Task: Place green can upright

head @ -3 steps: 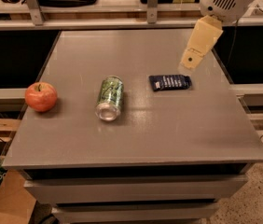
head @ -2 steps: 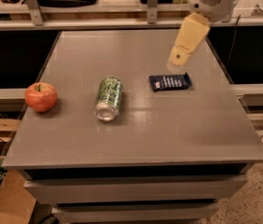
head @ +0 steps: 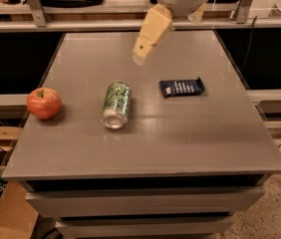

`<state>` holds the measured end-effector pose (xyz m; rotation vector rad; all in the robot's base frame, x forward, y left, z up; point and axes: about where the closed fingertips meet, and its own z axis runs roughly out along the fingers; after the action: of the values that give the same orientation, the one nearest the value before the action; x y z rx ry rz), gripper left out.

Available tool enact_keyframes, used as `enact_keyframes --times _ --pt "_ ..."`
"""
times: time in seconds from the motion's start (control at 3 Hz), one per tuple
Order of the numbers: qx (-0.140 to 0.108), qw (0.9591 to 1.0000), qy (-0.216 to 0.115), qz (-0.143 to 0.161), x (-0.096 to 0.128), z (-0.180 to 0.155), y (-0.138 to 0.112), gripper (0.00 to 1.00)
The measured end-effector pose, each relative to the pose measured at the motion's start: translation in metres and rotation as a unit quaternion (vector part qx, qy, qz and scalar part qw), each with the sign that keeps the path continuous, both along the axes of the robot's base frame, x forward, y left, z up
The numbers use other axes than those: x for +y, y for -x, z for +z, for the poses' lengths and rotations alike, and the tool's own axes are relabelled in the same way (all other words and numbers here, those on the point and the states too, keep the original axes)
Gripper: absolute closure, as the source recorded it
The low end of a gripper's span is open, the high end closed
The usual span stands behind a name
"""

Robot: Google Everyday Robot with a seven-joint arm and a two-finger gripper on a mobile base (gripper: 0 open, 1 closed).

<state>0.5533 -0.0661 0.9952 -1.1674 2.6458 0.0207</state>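
The green can [head: 116,104] lies on its side on the grey table [head: 180,133], left of centre, with its silver end facing the front edge. My gripper [head: 141,50] hangs in the air above the far middle of the table, behind the can and a little to its right, well apart from it. It holds nothing that I can see.
A red apple [head: 44,103] sits near the table's left edge, left of the can. A flat dark-blue packet [head: 181,87] lies right of the can. A shelf rail runs behind the table. A cardboard box [head: 1,203] stands on the floor at the lower left.
My gripper has moved left across the back of the table, from above the packet's right side to behind the can. The can, apple and packet have not moved.
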Motion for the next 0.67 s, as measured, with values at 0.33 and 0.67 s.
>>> enact_keyframes --times 0.33,0.67 --pt "0.015 0.9987 -0.004 -0.049 0.029 -0.008 0.008 0.00" --pt "0.043 0.9926 -0.008 -0.114 0.049 -0.026 0.023 0.00"
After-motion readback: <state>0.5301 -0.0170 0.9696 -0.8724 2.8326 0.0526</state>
